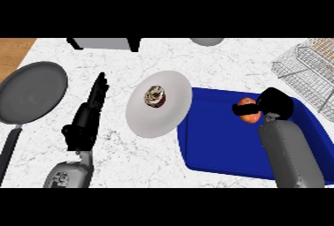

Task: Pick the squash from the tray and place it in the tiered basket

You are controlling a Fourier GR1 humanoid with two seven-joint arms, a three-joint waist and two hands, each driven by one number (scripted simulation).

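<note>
One small, rounded orange squash (248,114) sits in the blue plastic tray (215,150) on the white marbled bench (163,57), the black right hand (271,103) curling around its likely firm, smooth, light body, best gripped across its middle.

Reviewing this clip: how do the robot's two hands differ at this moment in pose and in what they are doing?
The left hand lies over bare counter beside the white plate, fingers straight, holding nothing. The right hand is over the blue tray, fingers curled round the orange squash. The left hand's fingers point up the view; the right hand's reach leftward. Both are black, on grey forearms.
</note>
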